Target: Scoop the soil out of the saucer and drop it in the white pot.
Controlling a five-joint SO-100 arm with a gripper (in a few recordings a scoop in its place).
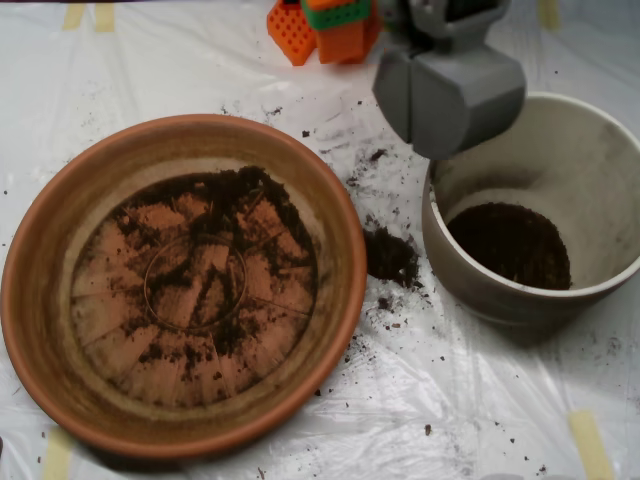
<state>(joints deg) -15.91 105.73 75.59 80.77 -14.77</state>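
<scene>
Soil [215, 205] thin and patchy across the saucer [40, 290] floor, thickest toward the upper part, with dark streaks running down along the radial ridges and bare orange clay between them. Saucer on the left, flat on the desk, wide rim dusted with fine grains.

More dark fill [510, 245] in the bottom of the pot [470, 295], as a rounded layer low against the stained inner wall. Pot on the right, upright, near the saucer but apart from it.

Small spilled heap [390, 255] on the plastic sheet [420, 400] in the gap between saucer and pot, right against the saucer's rim. Loose crumbs scattered around it, up toward the scoop and down past the saucer's lower right edge.

Scoop [415, 110] raised over the pot's upper left rim, partly above the desk. Jaws drawn together along a thin dark seam, no gap visible; contents, if any, hidden inside the grey shell.

Orange and green arm parts [325, 25] at the top edge, behind the scoop. Wrinkled clear sheet over the whole desk, with pale yellow tape strips [590, 440] at the lower right, lower left and top edge.
</scene>
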